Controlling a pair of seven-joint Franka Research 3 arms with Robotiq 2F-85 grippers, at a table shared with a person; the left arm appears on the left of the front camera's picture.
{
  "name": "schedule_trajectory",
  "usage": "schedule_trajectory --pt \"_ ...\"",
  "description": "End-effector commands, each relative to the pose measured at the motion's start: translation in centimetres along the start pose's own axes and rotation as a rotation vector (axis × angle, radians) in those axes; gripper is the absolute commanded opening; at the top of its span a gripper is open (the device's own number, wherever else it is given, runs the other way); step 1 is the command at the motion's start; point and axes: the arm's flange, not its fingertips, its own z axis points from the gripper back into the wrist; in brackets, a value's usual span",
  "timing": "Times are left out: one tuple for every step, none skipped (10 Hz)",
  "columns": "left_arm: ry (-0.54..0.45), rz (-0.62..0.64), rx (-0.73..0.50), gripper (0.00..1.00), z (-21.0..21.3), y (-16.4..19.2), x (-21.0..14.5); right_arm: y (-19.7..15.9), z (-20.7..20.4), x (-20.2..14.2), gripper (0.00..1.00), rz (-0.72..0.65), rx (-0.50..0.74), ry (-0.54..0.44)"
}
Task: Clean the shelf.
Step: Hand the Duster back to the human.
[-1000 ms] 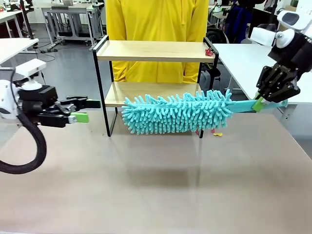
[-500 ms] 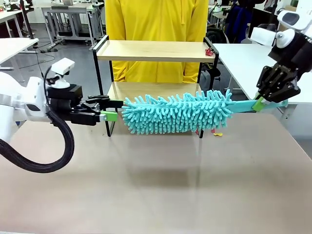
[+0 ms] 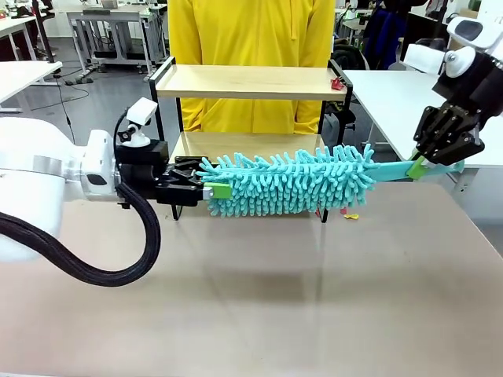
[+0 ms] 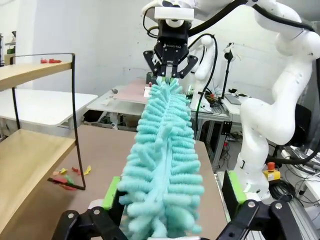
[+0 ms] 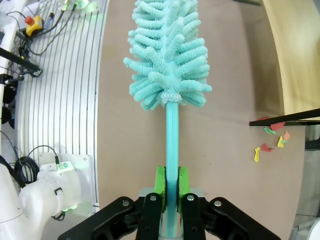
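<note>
Right claw [image 3: 418, 166]: we are clenching it on the flat teal handle [image 5: 172, 135] of a duster, green pads [image 5: 160, 187] pressing both sides of the handle. The duster's fluffy teal head [image 3: 287, 182] is hanging level just in front of the shelf [image 3: 245, 82], across its lower board [image 3: 244, 144] and clear of the table [image 3: 259, 298].

Left claw [image 4: 172, 192]: we are holding it released, jaws spread wide on either side of the duster's free end, the pad on the left of its wrist view against the fluff, the right one apart from it. In the front view this claw [image 3: 211, 185] is sitting at the left end of the duster head, just in front of the shelf's left legs.

Shelf: two light wood boards in a thin black frame, standing upright at the far side of the table. A person in a yellow top [image 3: 251, 31] is standing right behind the shelf.

Scraps [image 5: 270, 140]: small red, yellow and green bits are lying on the table by the shelf's right leg; one red bit [image 3: 336, 83] is resting at the right end of the shelf's top board.
</note>
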Motion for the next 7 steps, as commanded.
schedule_trajectory --pt "-0.010 -0.016 -0.021 1.00 -1.52 0.65 -0.30 0.11 0.29 0.20 0.13 -0.017 -0.002 -0.016" --pt "0.007 -0.010 -0.050 1.00 -1.87 0.61 -0.56 0.11 0.29 0.20 0.13 -0.017 -0.002 -0.016" --pt "0.016 -0.015 -0.055 1.00 -1.90 0.67 -0.69 0.11 0.29 0.20 0.13 -0.017 -0.002 -0.016" --pt "0.042 -0.019 -0.065 0.44 -1.90 0.75 -0.74 0.11 0.29 0.20 0.13 -0.017 -0.002 -0.016" --pt "0.065 -0.022 -0.071 0.44 -1.85 0.87 -0.94 0.11 0.29 0.20 0.13 -0.017 -0.002 -0.016" --pt "0.081 -0.032 -0.070 0.00 -1.84 0.90 -1.18 0.11 0.29 0.20 0.13 -0.017 -0.002 -0.016" --pt "0.092 -0.044 -0.075 0.39 -1.81 0.82 -1.23 0.11 0.29 0.20 0.13 -0.017 -0.002 -0.016"
